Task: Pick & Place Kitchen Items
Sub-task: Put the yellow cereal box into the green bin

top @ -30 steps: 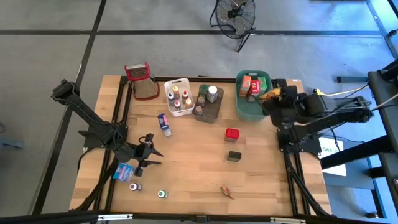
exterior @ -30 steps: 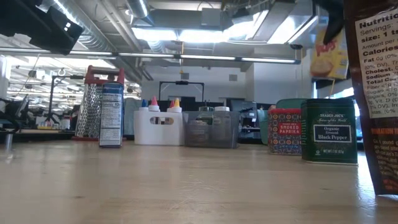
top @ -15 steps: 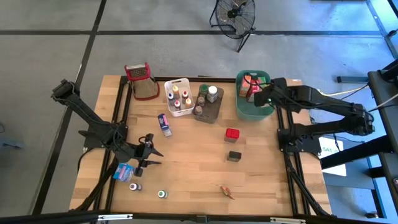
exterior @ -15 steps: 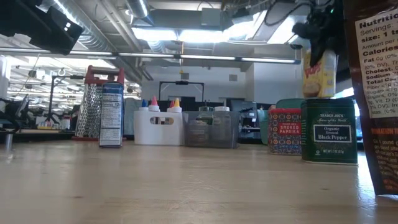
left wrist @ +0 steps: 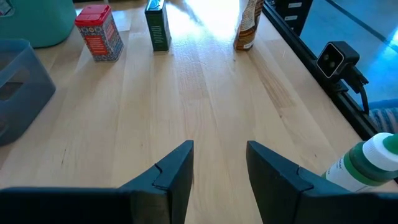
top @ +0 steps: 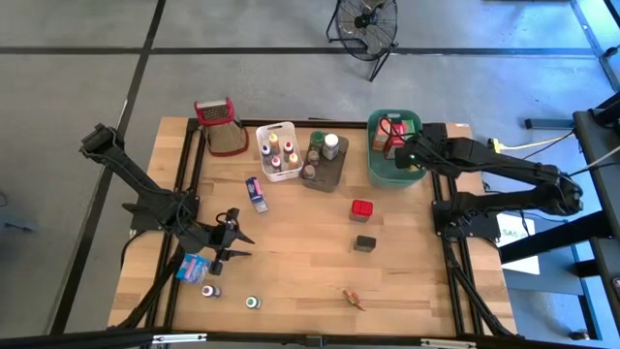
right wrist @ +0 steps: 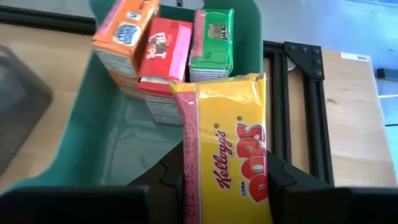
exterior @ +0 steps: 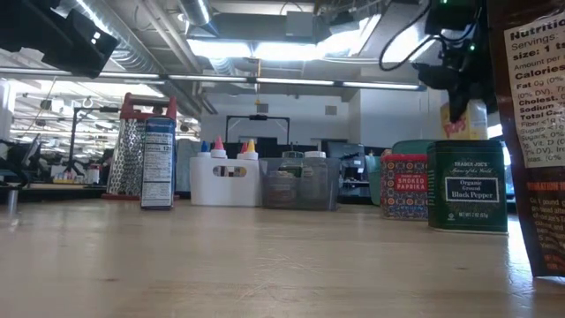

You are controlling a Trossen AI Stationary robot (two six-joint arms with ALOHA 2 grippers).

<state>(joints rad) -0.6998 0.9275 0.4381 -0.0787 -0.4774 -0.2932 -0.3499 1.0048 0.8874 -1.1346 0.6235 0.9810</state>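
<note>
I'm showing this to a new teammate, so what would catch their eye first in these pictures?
Probably the right gripper holding a yellow Corn Pops box over the green tub at the table's far right, where orange, red and green boxes already stand. Next, the left gripper, open and empty over bare wood near the front left.

table | wood; red tin; dark tin; green tub

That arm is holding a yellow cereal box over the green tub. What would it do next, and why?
Probably lower it a little and let go. The right gripper is shut on the yellow cereal box, right above the bare part of the green tub, beside the three small boxes already inside.
</note>
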